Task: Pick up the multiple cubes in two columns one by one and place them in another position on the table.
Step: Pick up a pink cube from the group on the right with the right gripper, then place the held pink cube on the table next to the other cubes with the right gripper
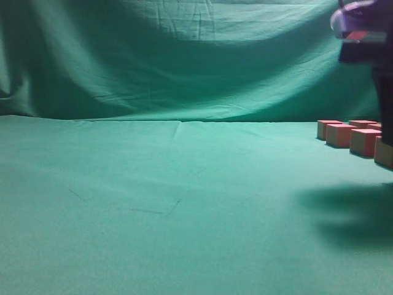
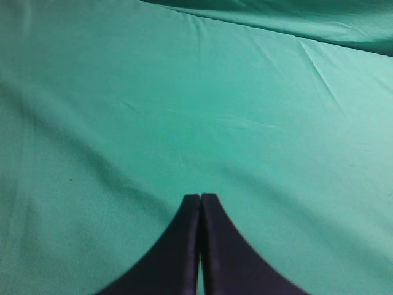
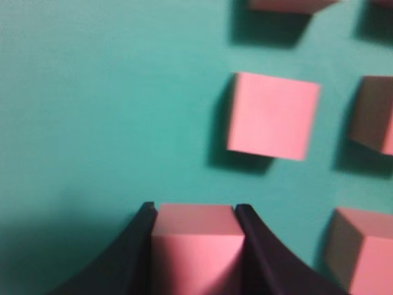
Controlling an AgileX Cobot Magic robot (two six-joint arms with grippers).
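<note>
1. Cubes (image 1: 341, 134) with pink tops are seen in two columns at the far right of the tabletop (image 1: 184, 203), which is covered with green cloth.
2. In the right wrist view, one pink cube (image 3: 196, 246) is clamped between the two dark fingers (image 3: 132, 252) of the right gripper (image 3: 196, 212).
3. Beyond it, a second cube (image 3: 272, 115) is seen lying apart on the cloth, with further cubes cut off at the top and right edges.
4. The left gripper (image 2: 201, 200) is shown pressed together, nothing between its tips, over bare cloth.
5. No writing, brand or label can be read on any cube or gripper.
</note>
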